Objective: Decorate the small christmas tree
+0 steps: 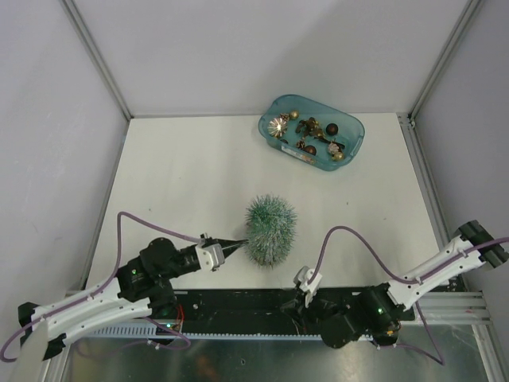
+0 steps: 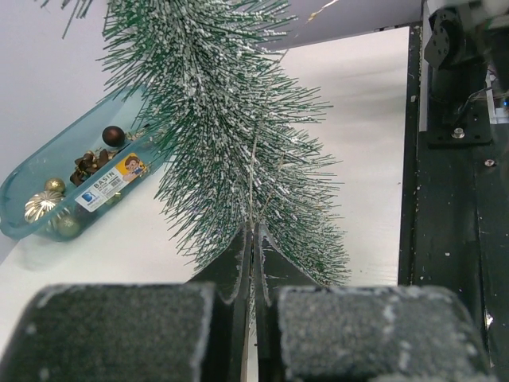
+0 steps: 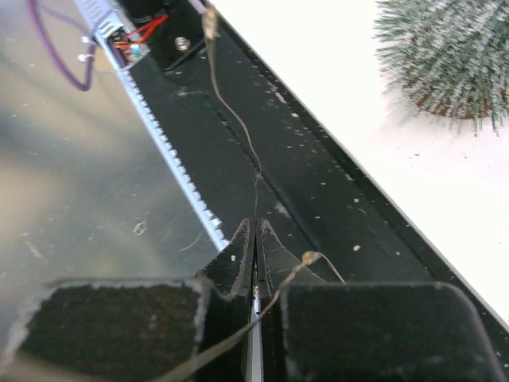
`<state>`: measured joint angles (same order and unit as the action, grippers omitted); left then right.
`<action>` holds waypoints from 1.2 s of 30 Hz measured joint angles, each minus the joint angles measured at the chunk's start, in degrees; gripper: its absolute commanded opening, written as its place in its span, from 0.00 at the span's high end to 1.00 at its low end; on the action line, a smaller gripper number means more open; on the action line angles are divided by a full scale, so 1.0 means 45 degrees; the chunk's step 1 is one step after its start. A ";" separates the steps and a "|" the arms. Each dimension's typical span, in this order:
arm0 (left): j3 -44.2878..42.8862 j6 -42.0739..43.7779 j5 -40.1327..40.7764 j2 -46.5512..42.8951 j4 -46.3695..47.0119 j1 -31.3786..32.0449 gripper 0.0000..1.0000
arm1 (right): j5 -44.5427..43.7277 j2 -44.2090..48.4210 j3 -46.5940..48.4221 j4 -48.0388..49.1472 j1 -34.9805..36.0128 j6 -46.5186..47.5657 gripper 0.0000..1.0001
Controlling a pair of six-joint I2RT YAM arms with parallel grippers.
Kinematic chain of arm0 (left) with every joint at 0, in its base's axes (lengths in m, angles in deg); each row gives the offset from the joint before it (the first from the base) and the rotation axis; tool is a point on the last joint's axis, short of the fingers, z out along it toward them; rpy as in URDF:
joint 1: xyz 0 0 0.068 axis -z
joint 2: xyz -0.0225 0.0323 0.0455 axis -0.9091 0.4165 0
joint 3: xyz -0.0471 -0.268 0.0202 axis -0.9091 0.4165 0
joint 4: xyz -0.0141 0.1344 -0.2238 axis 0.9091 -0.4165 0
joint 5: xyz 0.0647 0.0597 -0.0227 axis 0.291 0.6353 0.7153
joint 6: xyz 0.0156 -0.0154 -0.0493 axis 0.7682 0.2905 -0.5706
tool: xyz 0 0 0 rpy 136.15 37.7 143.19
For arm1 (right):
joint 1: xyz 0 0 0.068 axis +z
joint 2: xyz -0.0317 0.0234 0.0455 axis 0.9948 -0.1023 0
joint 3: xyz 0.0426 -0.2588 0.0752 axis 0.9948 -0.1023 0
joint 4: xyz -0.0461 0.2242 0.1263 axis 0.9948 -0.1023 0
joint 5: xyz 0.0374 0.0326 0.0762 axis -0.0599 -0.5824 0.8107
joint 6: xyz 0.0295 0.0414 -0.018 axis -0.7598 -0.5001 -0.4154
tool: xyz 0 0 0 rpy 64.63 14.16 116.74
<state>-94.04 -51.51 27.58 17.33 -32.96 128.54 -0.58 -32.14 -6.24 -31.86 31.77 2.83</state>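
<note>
Stringing a thin wire onto the small christmas tree, by the look of it, with a pinch on it at each end. To do this well: keep the strand lightly taut between the two pinches, lift the loose length clear of the black rail before carrying it across, and lay it into the bristles in a slow sweep rather than a drag. Avoid any hard pull from the bottom centre of the top view, likely enough to tip or slide so light a tree on its wood base. Treat the tree-side pinch as the anchor. Tree standing on the table, a little below centre in the top view, well apart from the teal tray of ornaments at the upper right. Left gripper: reaching in from the lower left, forearm low and nearly level, its tip in among the bristles of the tree's lower-left flank, jaws pressed together, apparently on the wire rising from them into the branches. Right gripper: sitting at the bottom centre over the rail, short of the white tabletop, arm folded out toward the lower right, jaws clamped on what is presumably the same strand, seen running toward the upper left of its wrist view, with a bead-like bulb looped just beside the jaws.
</note>
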 measured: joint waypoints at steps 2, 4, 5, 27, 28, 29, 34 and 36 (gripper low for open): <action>0.0000 -0.0073 0.0005 -0.0068 0.0000 -0.0010 1.00 | -0.0806 -0.0335 0.0797 -0.0835 0.0884 -0.0364 1.00; 0.0000 -0.0107 0.0005 -0.0180 0.0000 -0.0039 1.00 | -0.1496 -0.0593 0.1860 -0.1889 0.1744 -0.0505 1.00; 0.0000 -0.0117 0.0005 -0.0257 -0.0005 -0.0049 1.00 | -0.1948 -0.0777 0.2866 -0.2691 0.2288 -0.0525 1.00; 0.0257 0.0199 -0.0398 -0.1841 -0.0695 -0.0078 1.00 | -0.6353 -0.3900 1.5397 -0.8077 0.6567 0.7203 1.00; 0.0267 0.0277 -0.0471 -0.1885 -0.0719 -0.0078 1.00 | -0.6207 -0.3934 1.5693 -0.8174 0.6513 0.7446 1.00; 0.0277 0.0384 -0.0573 -0.1928 -0.0724 -0.0078 1.00 | -0.6023 -0.3988 1.6106 -0.8393 0.6484 0.7708 1.00; 0.0389 0.0952 -0.1107 -0.1996 -0.0777 -0.0078 1.00 | -0.5047 -0.4478 1.7816 -0.9476 0.6509 0.8208 1.00; 0.0393 0.1200 -0.1365 -0.1991 -0.0806 -0.0078 1.00 | -0.4818 -0.4741 1.8190 -1.0015 0.6717 0.8077 1.00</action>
<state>-92.27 -46.11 21.44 8.37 -36.59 128.19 -22.27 -53.48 75.61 -76.93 62.00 39.18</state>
